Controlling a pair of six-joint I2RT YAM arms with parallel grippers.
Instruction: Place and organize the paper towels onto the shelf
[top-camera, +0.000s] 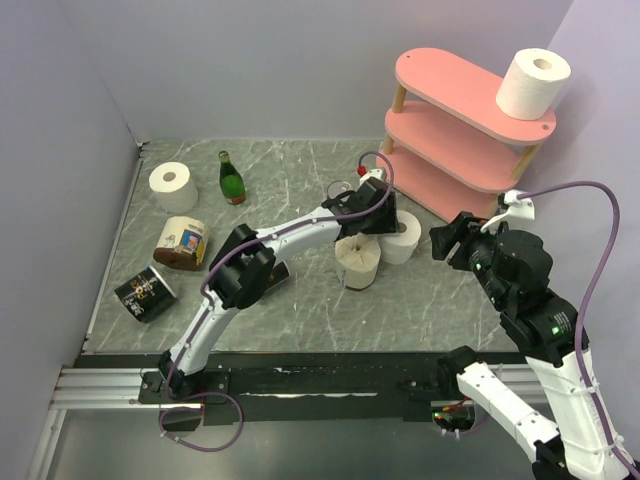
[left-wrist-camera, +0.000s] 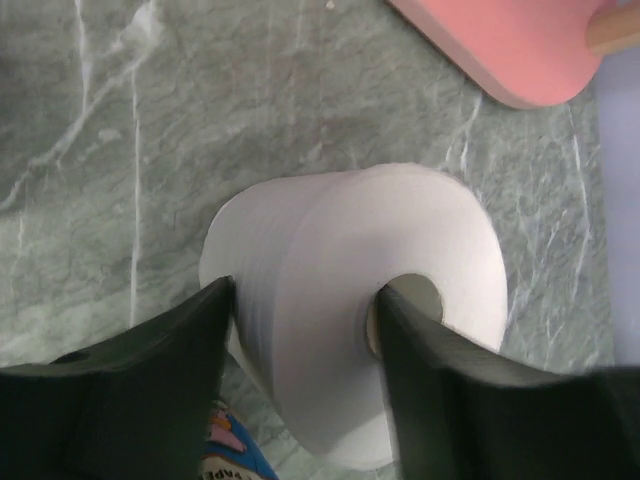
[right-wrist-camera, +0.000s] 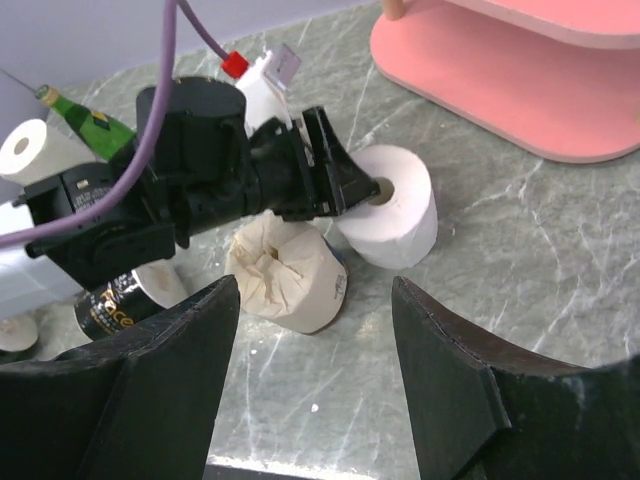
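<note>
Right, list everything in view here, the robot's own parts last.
shelf: one, pink, far right.
paper rolls: three, white; one on the shelf's top board, one far left, one by the shelf's foot.
wrapped roll: one, tan, beside that last roll.
bottle: one, green, upright, back left.
cans: three, one tan, one black, near left; one black, partly hidden under the left arm.
table: one, grey-green marble.
left gripper: black, opening around the wall of the paper roll by the shelf's foot.
right gripper: black, open, empty.

3 white rolls (top-camera: 533, 82) (top-camera: 172, 186) (top-camera: 408, 238), 3 cans (top-camera: 182, 243) (top-camera: 145, 293) (1 btl (top-camera: 231, 180)).
</note>
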